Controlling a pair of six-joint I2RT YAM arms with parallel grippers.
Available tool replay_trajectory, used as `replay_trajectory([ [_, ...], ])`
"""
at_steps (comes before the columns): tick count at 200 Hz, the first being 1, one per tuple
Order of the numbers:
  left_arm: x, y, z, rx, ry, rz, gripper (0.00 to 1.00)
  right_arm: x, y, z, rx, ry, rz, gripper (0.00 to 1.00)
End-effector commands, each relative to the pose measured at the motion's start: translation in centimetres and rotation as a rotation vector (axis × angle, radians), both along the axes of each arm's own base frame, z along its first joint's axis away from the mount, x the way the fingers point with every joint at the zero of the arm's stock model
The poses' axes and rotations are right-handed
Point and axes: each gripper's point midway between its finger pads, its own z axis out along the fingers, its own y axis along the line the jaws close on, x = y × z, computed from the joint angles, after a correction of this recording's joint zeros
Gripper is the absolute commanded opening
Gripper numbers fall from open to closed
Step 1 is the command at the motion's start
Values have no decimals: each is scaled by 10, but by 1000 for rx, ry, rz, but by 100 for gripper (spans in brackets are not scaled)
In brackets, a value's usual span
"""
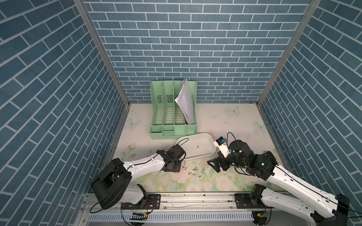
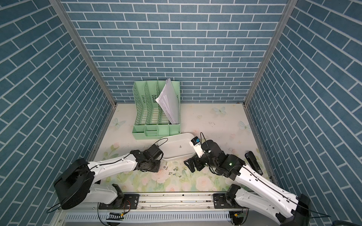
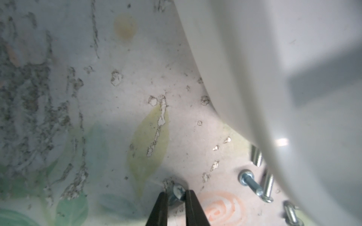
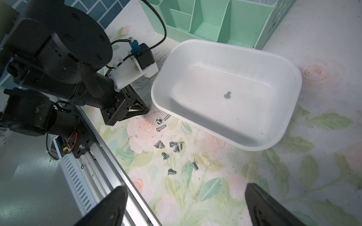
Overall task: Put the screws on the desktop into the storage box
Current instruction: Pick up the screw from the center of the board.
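Note:
Several small metal screws (image 4: 172, 145) lie scattered on the flowered desktop (image 1: 225, 121), just in front of the white storage box (image 4: 235, 46). A single screw (image 4: 227, 95) rests on the box's floor. My left gripper (image 3: 176, 192) is down at the desktop by the box's near left corner, its two black fingers still part open around one screw (image 3: 179, 190) that still touches the surface. In a top view the left gripper (image 1: 179, 164) sits left of the scatter. My right gripper (image 4: 185, 186) hovers open, right of the scatter (image 1: 193, 170), holding nothing.
A mint-green file organiser (image 1: 173, 117) holding papers (image 1: 186, 101) stands behind the box. Worn scratch marks (image 3: 29, 117) cover the desktop left of the box. A metal rail (image 1: 195, 197) runs along the front edge. A black object (image 2: 254, 162) lies at the far right. Blue brick walls enclose three sides.

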Motion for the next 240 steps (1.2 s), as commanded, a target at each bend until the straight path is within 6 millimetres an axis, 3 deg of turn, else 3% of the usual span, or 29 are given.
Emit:
replay_trajectory([
  [1,-3,3,-1,31,13,-12,20,0,-4,-6,-19,12,-13,98],
  [96,5,-1,13,13,-26,-4,15,1,-6,-8,-20,6,-22,98],
  [150,8,-3,10,12,-31,-6,35,0,-8,-8,-15,4,-29,98],
  [240,15,-10,-1,29,-27,-22,30,-1,-11,-8,-19,1,-41,98],
])
